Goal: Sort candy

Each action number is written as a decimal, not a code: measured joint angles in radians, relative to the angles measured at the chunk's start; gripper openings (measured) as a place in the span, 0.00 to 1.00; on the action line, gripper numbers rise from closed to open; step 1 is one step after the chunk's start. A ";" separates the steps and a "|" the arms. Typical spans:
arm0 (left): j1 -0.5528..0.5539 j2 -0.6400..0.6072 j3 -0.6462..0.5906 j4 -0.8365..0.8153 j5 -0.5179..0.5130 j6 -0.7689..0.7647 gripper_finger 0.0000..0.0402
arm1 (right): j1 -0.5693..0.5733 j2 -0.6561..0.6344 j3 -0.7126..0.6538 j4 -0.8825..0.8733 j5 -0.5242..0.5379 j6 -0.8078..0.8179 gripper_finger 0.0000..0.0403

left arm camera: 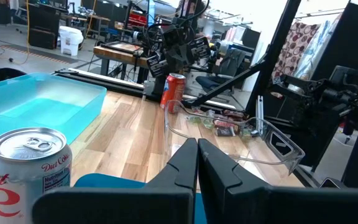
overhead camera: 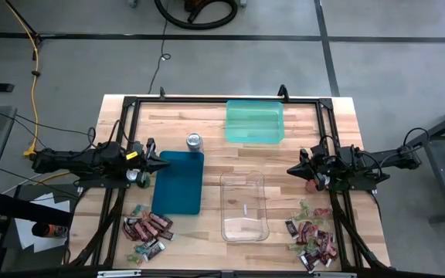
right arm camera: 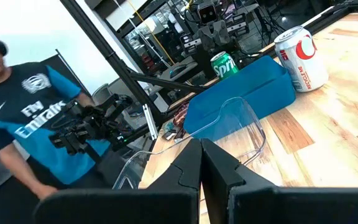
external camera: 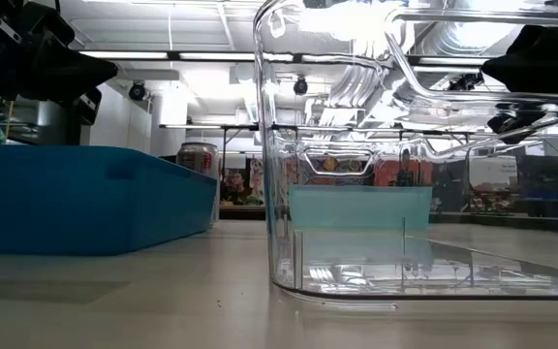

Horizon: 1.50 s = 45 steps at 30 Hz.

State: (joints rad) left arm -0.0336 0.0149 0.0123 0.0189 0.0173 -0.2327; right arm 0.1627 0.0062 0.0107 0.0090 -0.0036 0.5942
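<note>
The candy lies in two heaps at the table's near edge: one near left (overhead camera: 147, 232), one near right (overhead camera: 314, 235), with dark red, dark brown and green wrappers. The left heap (right arm camera: 176, 121) shows in the right wrist view and the right heap (left arm camera: 222, 124) in the left wrist view. My left gripper (overhead camera: 164, 164) hovers shut over the left rim of the blue bin (overhead camera: 178, 181), its fingers together (left arm camera: 197, 155). My right gripper (overhead camera: 290, 168) hovers shut right of the clear bin (overhead camera: 243, 206), its fingers together (right arm camera: 201, 155). Neither touches anything.
A green bin (overhead camera: 254, 121) stands at the far side. A silver can (overhead camera: 195, 141) stands by the blue bin's far edge, a green can (right arm camera: 224, 65) by my left arm, and a red can (left arm camera: 174, 92) by my right arm. A person (right arm camera: 36, 118) stands on the near side of the table.
</note>
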 joint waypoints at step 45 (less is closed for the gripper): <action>-0.191 0.967 0.638 0.678 0.077 -0.210 0.00 | 0.000 0.000 0.000 0.000 0.000 0.000 0.00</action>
State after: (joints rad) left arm -0.2249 0.9816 0.6505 0.6968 0.0940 -0.4424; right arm 0.1625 0.0059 0.0107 0.0090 -0.0036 0.5943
